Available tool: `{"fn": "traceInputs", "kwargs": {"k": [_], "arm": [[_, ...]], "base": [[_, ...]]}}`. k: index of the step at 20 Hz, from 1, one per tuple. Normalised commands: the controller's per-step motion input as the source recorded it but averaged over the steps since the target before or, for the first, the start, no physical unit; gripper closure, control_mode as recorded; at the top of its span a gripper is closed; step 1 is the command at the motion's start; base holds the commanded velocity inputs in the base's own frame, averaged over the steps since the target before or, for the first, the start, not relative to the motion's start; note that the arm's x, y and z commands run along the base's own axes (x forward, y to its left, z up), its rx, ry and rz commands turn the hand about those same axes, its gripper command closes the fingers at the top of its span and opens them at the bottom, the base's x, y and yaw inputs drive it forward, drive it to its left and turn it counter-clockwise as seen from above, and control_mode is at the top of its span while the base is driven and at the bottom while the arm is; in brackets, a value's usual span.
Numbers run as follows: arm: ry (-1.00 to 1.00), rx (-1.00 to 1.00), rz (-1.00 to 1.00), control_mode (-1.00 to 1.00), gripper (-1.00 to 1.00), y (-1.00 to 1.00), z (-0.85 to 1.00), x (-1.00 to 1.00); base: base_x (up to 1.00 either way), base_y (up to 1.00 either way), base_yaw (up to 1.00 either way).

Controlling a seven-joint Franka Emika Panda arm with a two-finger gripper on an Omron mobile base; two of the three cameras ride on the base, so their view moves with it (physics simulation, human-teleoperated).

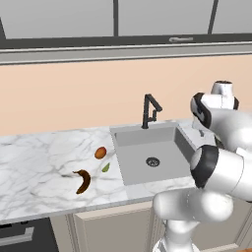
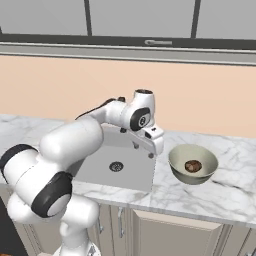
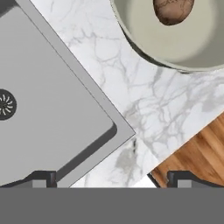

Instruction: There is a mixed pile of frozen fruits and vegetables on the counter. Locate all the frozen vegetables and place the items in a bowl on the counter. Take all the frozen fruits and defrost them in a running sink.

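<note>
Resting in the bowl [image 2: 176,161] — brown ball [image 2: 193,165], right of the sink [image 2: 125,172]. On the table [image 1: 39,162] left of the sink: orange ball [image 1: 100,152], curved brown-orange piece [image 1: 83,180], green piece [image 1: 105,168]. Tool [image 2: 143,150] — released, jaws wide, nothing held, above the sink's right edge.

Brown ball [image 2: 193,165] in grey bowl [image 2: 176,165] R of sink [image 1: 135,160]; orange ball [image 1: 100,152], banana-shaped pc [image 1: 83,181], green bit [image 1: 106,168] on counter [image 1: 34,162].
</note>
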Motion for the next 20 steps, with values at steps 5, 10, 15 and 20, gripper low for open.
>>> {"fn": "traceInputs", "kwargs": {"k": [5, 10, 15, 20], "arm": [[0.0, 0.0, 0.11, -1.0, -1.0, 0.44, 0.0, -0.15], [0.0, 0.01, 0.11, -1.0, -1.0, 0.44, 0.0, -0.14], [0.0, 0.01, 0.09, -1.0, -1.0, 0.48, 0.0, -0.1], [0.01, 0.0, 0.04, -1.0, -1.0, 0.52, -0.11, 0.0]], "base": [[0.0, 0.0, 0.0], [0.0, 0.0, 0.0], [0.0, 0.0, 0.0], [0.0, 0.0, 0.0]]}}
